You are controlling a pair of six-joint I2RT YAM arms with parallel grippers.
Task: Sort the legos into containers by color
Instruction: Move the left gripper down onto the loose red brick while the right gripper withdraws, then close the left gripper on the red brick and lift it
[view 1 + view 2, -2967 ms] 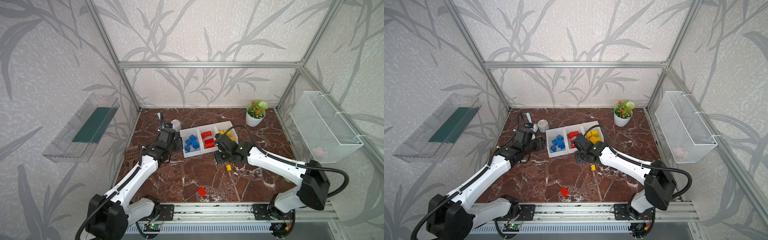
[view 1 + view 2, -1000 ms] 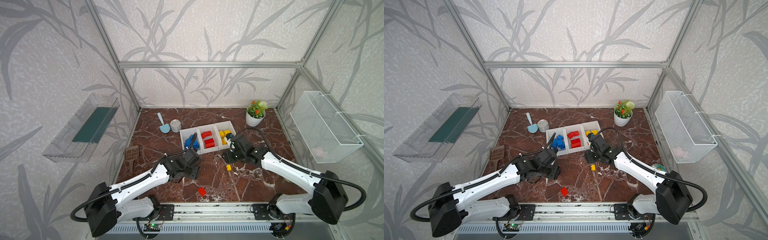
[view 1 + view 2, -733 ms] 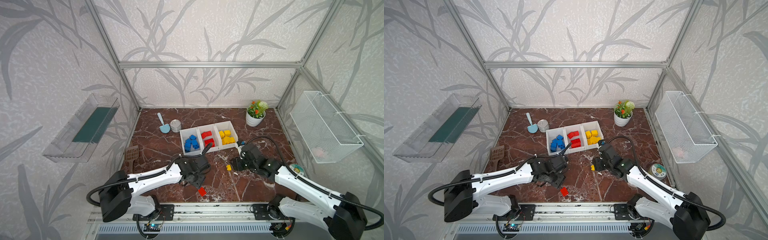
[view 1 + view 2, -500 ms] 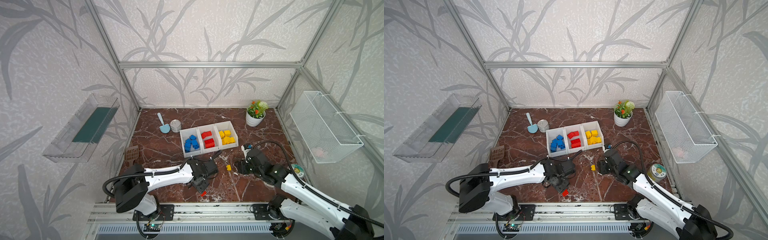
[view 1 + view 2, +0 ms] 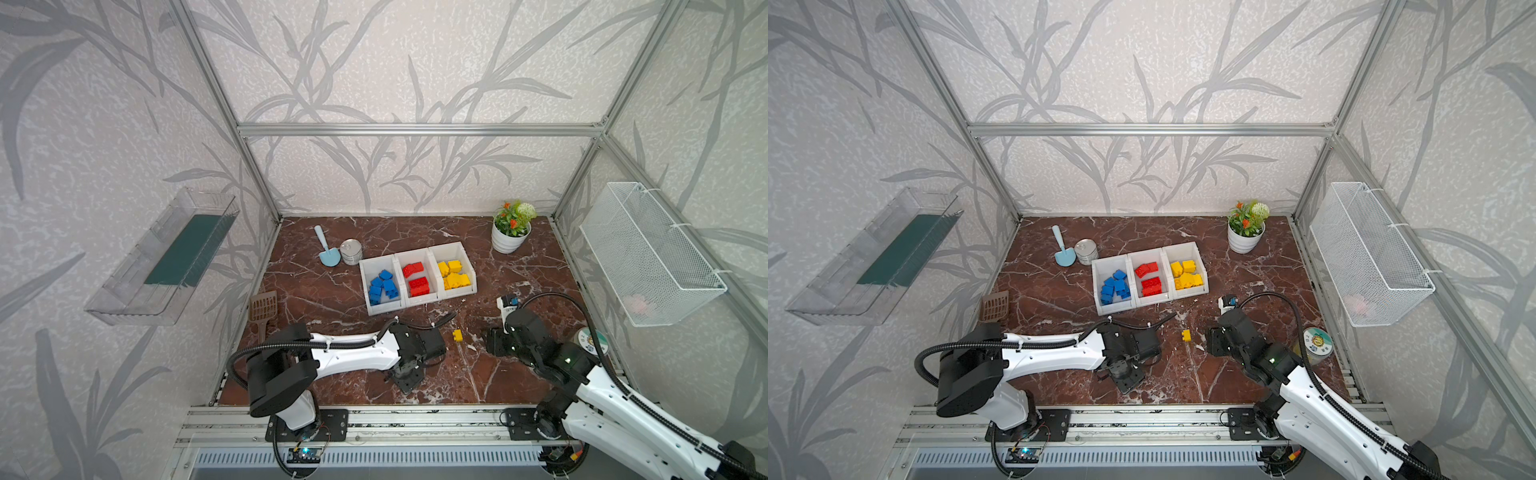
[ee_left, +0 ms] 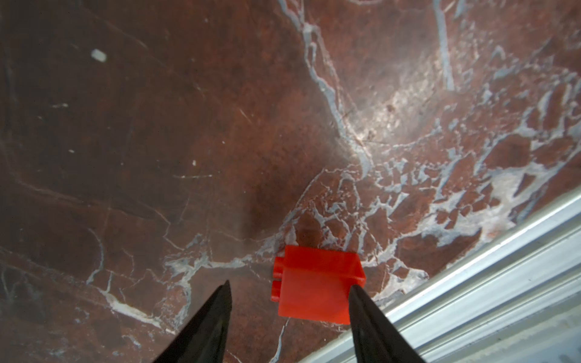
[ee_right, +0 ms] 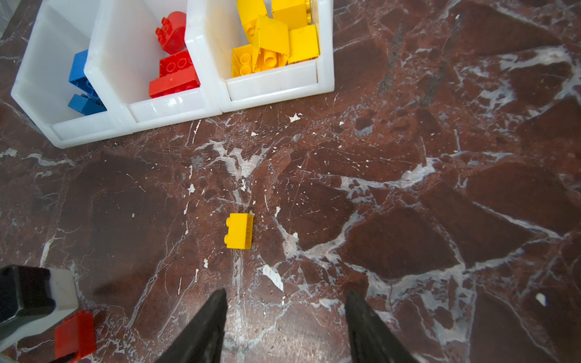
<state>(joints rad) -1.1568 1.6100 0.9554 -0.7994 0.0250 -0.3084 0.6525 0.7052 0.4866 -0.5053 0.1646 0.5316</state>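
Parted, my left gripper straddled a red lego that lay on its side on the marble floor, close against one finger with a gap to the other, near the metal rail. My right gripper was parted too, gripping nothing. A yellow lego lay ahead of it, apart from the containers, which held blue, red and yellow legos separately.

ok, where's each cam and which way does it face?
Top views: high at the front, looking down over the table; left arm and right arm show.
Left wrist: on the left arm, down past the open left gripper at the red lego.
Right wrist: on the right arm, past the open right gripper toward the yellow lego and containers.
Shared: red lego in both wrist views; yellow lego in right wrist and top views.
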